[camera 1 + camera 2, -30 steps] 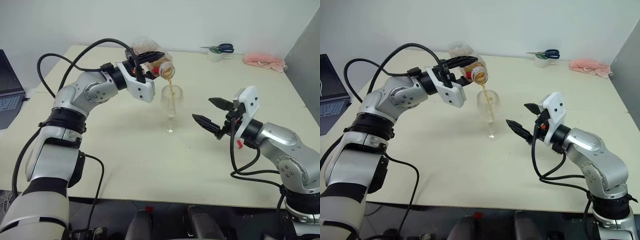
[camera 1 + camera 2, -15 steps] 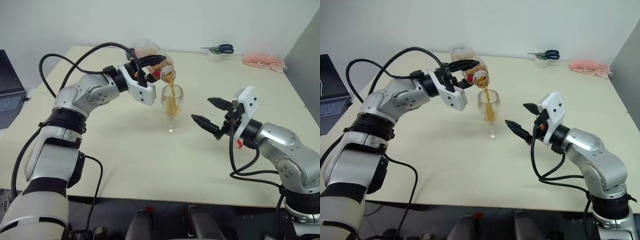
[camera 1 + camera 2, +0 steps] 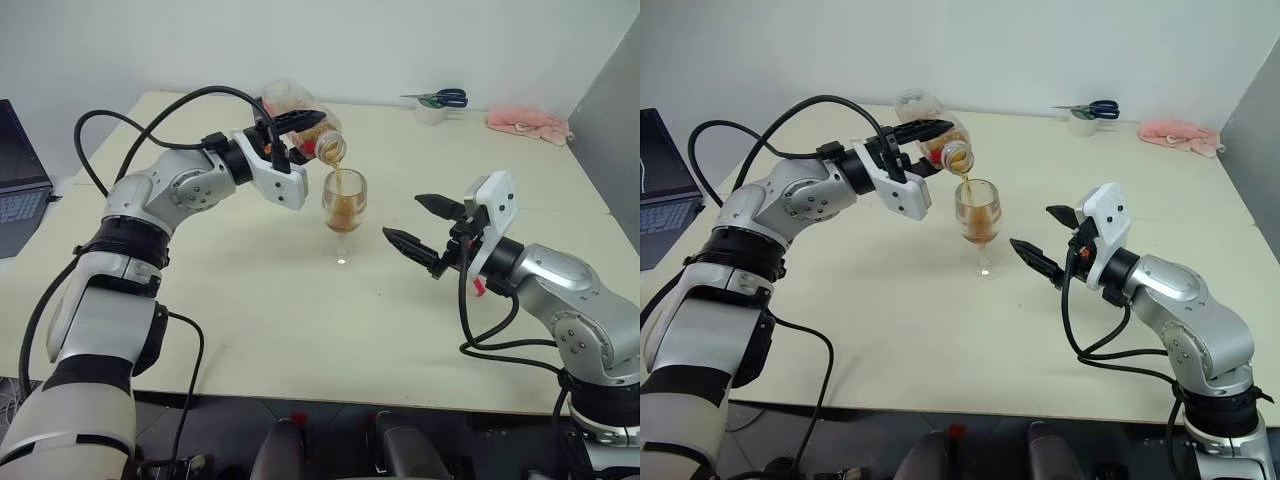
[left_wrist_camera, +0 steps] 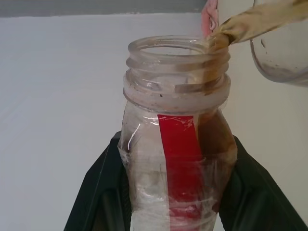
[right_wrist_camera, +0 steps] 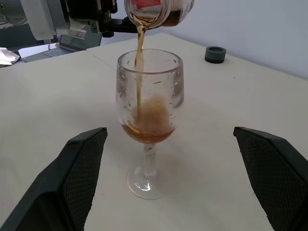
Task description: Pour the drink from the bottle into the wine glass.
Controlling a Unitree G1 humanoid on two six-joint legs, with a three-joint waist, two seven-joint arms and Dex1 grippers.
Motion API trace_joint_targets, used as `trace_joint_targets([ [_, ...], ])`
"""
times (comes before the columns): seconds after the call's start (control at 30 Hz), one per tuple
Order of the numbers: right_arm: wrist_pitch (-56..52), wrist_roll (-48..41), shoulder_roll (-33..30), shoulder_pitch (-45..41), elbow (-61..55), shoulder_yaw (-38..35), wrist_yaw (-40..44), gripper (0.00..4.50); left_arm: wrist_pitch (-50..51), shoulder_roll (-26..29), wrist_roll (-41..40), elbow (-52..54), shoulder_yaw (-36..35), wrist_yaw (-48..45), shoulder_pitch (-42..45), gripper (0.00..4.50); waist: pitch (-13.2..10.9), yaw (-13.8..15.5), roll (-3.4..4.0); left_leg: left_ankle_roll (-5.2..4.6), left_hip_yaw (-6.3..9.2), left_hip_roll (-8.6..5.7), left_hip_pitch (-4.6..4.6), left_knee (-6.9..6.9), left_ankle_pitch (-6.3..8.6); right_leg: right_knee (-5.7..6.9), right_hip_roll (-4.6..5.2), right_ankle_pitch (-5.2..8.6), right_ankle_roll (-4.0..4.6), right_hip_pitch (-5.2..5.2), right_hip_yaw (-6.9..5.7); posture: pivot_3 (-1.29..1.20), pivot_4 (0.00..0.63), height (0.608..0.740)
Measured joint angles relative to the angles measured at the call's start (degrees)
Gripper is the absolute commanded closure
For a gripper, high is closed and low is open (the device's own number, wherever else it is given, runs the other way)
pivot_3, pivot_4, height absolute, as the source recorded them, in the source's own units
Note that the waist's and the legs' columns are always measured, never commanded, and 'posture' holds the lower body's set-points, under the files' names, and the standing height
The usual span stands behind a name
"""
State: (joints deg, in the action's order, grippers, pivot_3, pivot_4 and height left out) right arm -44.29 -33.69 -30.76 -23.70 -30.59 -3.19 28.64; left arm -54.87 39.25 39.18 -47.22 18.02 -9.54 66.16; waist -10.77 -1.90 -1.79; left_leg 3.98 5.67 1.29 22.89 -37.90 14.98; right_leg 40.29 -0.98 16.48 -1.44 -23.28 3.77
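- One wide cream surface (image 3: 250,320) carries everything; a laptop (image 3: 15,175) shows at its left edge.
- Left gripper (image 3: 300,122) hangs above the middle of the surface with its black fingers (image 4: 98,192) clamped on the sides of the bottle (image 3: 295,105).
- Right gripper (image 3: 422,228) hovers just right of the wine glass, level with its lower bowl and stem, pointing toward it; its fingers (image 5: 79,168) stand wide apart, holding nothing and not touching the glass.
- The bottle, clear plastic with a red label stripe, lies tipped nearly on its side, uncapped mouth (image 4: 175,53) just above the rim of the wine glass; a little liquid remains inside near the neck.
- The wine glass (image 3: 978,215) stands upright on its round foot near the middle of the surface, between the two grippers.
- The drink (image 5: 147,127), amber-brown, falls in a thin stream from the bottle's mouth into the bowl and pools in the bowl's lower part.
- A pink cloth (image 3: 530,125) lies at the far right corner.
- Blue-handled scissors (image 3: 440,97) rest on a white roll of tape (image 3: 430,112) at the far edge, left of the cloth.
- A small dark cap (image 5: 215,54) sits on the surface, well beyond the glass as the right wrist camera sees it.
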Motion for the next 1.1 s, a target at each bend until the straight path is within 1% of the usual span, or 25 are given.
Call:
trace_joint_targets([
  [0.07,0.0,0.0,0.0,-0.1,0.1,0.0,0.0,0.0,0.2,0.0,-0.5,-0.3,0.0,-0.3,0.0,2.7,0.0,0.0,0.0,0.0,0.0,0.0,0.0,-0.01,0.0,0.01,0.0,0.0,0.0,0.0,0.0,0.0,0.15,0.74],
  [0.13,0.0,0.0,0.0,-0.2,0.3,0.0,0.1,0.0,0.7,-0.3,-2.8,-1.0,0.0,-1.8,0.0,2.7,0.0,0.0,0.0,0.0,0.0,0.0,-0.01,-0.01,0.0,0.03,0.0,0.0,0.0,0.0,0.0,0.0,0.15,0.74],
  [0.27,0.0,-0.1,0.0,-0.8,0.4,0.2,0.3,0.0,2.2,-1.5,-9.8,-2.0,-0.9,-6.3,-0.4,2.7,0.0,0.0,0.0,0.0,0.0,0.0,-0.01,-0.04,0.0,0.06,0.0,0.0,0.0,0.0,0.01,0.0,0.15,0.74],
  [0.37,0.0,-0.1,0.0,-1.8,0.6,0.2,0.7,0.0,4.6,-2.7,-16.9,-1.9,-3.0,-11.1,-1.6,2.7,0.0,-0.1,0.0,0.0,0.0,0.0,-0.03,-0.04,0.0,0.1,0.0,0.0,0.0,0.0,0.0,0.0,0.15,0.74],
  [0.47,0.0,-0.2,0.0,-2.6,0.7,0.3,1.3,0.0,10.7,-5.8,-26.9,-1.2,-6.8,-17.6,-3.6,2.7,0.0,-0.1,0.0,-0.01,0.03,0.0,-0.02,-0.07,-0.01,0.15,-0.01,0.0,0.0,0.0,-0.02,0.0,0.15,0.74],
  [0.5,0.0,-0.2,0.0,-2.9,1.0,0.4,1.4,0.0,15.2,-7.4,-32.1,-0.1,-9.2,-20.5,-4.5,2.7,0.0,-0.1,0.0,-0.01,0.03,0.0,-0.03,-0.08,-0.01,0.16,-0.01,0.0,0.0,0.0,-0.02,0.0,0.15,0.74],
  [0.57,0.0,-0.3,0.0,-3.8,1.6,0.6,1.8,0.0,20.9,-8.3,-37.4,1.7,-11.8,-23.5,-5.4,2.7,0.0,-0.2,0.0,-0.02,0.03,0.0,-0.03,-0.1,-0.02,0.19,-0.02,0.0,0.0,0.0,-0.02,0.0,0.15,0.74],
  [0.63,0.0,-0.5,0.0,-5.1,2.2,0.6,2.0,0.0,28.7,-8.5,-42.5,4.0,-15.0,-25.2,-6.3,2.7,0.0,-0.5,0.0,-0.03,0.05,0.01,-0.06,-0.1,-0.02,0.24,-0.03,0.0,0.0,0.0,-0.02,0.0,0.15,0.74],
  [0.7,-0.5,-1.5,0.2,-7.0,2.7,0.6,2.2,0.0,38.6,-8.7,-47.5,6.0,-19.6,-24.6,-7.5,2.7,0.0,-1.1,0.0,-0.03,0.06,0.03,-0.11,-0.1,-0.02,0.33,-0.03,0.01,0.01,0.0,-0.01,0.0,0.15,0.74],
  [0.77,-1.6,-2.5,0.2,-9.1,3.0,0.2,2.0,0.0,48.6,-8.7,-51.5,6.9,-24.1,-22.0,-9.1,2.7,0.0,-1.5,0.01,-0.06,0.09,0.03,-0.16,-0.1,-0.04,0.43,-0.04,0.01,0.01,0.0,-0.01,0.0,0.15,0.74],
  [0.87,-3.7,-4.1,0.3,-11.3,3.6,0.0,1.7,0.0,59.4,-9.3,-54.5,7.7,-28.4,-17.2,-12.8,2.7,0.0,-1.5,0.01,-0.11,0.19,0.03,-0.17,-0.11,-0.08,0.51,-0.04,0.02,0.01,0.0,-0.07,0.0,0.15,0.74],
  [0.93,-4.1,-4.7,0.3,-12.2,4.0,0.0,1.8,0.0,62.7,-10.4,-55.4,7.8,-30.1,-15.1,-15.0,2.7,0.0,-1.4,0.01,-0.11,0.25,0.03,-0.14,-0.13,-0.09,0.52,-0.04,0.02,0.02,0.0,-0.13,0.0,0.15,0.74],
  [1.03,-4.4,-4.9,0.4,-13.6,4.5,0.3,2.4,0.0,63.2,-12.3,-55.6,7.9,-31.0,-13.4,-18.1,2.7,0.0,-1.0,0.0,-0.06,0.29,0.0,-0.1,-0.15,-0.12,0.5,0.0,0.02,0.02,0.0,-0.16,0.0,0.15,0.74],
  [1.1,-4.4,-5.3,0.3,-13.8,4.8,0.6,2.9,0.0,62.7,-13.1,-55.3,8.5,-31.1,-12.3,-19.4,2.0,0.0,-0.8,0.0,-0.06,0.3,-0.01,-0.08,-0.15,-0.12,0.48,0.02,0.01,0.02,0.0,-0.16,0.0,0.15,0.74],
])
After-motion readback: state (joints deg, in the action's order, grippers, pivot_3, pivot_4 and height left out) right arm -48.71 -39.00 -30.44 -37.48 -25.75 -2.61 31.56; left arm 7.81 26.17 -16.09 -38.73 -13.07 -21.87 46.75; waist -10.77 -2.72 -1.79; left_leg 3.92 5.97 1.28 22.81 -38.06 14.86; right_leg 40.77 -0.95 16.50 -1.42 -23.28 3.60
